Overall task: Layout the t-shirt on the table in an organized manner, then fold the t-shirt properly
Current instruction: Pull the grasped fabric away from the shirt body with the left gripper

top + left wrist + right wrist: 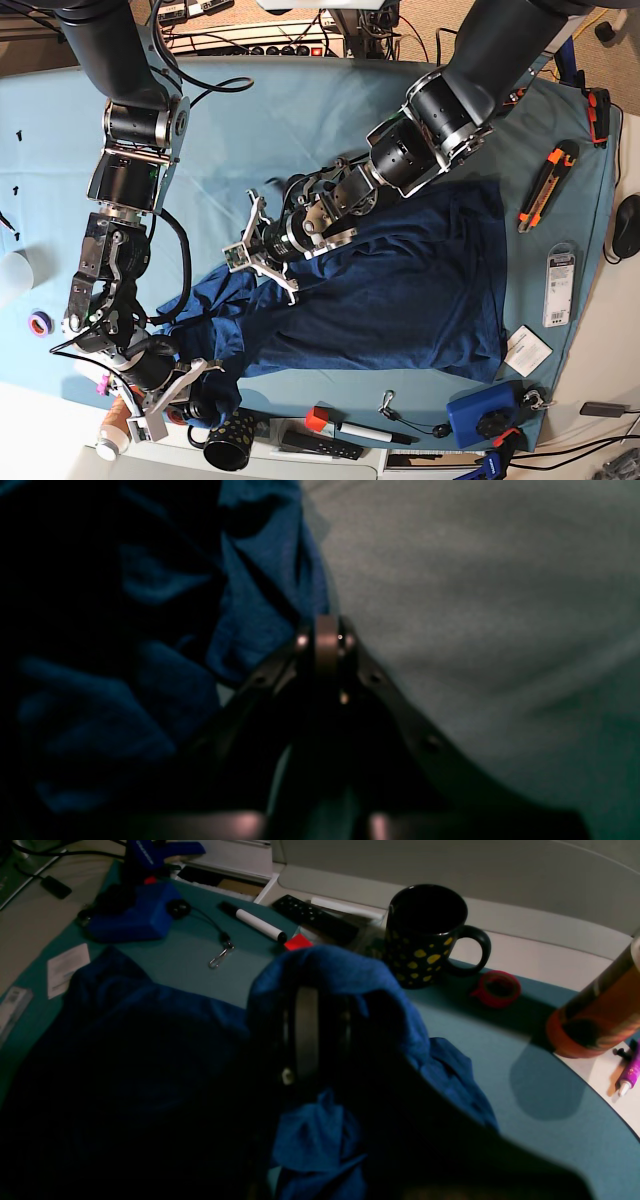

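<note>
My right gripper [200, 392], jaws clamped on a bunched corner of the t-shirt [400, 285], sits beside the spotted mug [232, 440]. My left gripper [262, 262], jaws closed, meets the shirt's upper edge on the table [300, 120].

No readable text, label, brand or number anywhere; faint white lettering on a blue tool [150, 857] at the table's far edge too blurred to read.
</note>
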`<action>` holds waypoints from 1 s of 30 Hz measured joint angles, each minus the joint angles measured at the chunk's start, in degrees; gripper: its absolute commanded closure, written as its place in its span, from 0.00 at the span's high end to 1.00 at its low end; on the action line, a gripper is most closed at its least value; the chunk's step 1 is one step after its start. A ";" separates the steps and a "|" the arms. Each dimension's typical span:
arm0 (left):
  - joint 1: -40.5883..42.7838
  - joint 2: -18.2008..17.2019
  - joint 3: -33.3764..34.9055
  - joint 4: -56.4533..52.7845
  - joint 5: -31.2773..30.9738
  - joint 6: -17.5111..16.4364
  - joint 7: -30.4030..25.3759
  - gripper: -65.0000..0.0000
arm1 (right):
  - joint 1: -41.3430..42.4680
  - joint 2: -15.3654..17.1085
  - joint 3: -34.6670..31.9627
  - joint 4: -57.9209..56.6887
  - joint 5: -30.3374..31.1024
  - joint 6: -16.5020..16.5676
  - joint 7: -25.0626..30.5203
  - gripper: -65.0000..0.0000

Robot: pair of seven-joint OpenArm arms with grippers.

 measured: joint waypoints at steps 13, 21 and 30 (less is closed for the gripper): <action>7.10 0.00 0.02 17.49 -1.31 -12.50 13.51 0.00 | 0.00 0.22 0.00 0.00 -0.04 0.02 -0.17 0.00; 10.99 0.00 0.07 23.02 -10.51 -17.46 24.44 0.00 | 0.02 0.33 0.00 0.00 -2.03 0.02 -0.17 0.00; 14.56 0.00 -0.07 23.82 -22.36 -30.64 33.46 0.00 | 0.02 0.33 0.00 0.00 -3.41 0.02 -0.13 0.00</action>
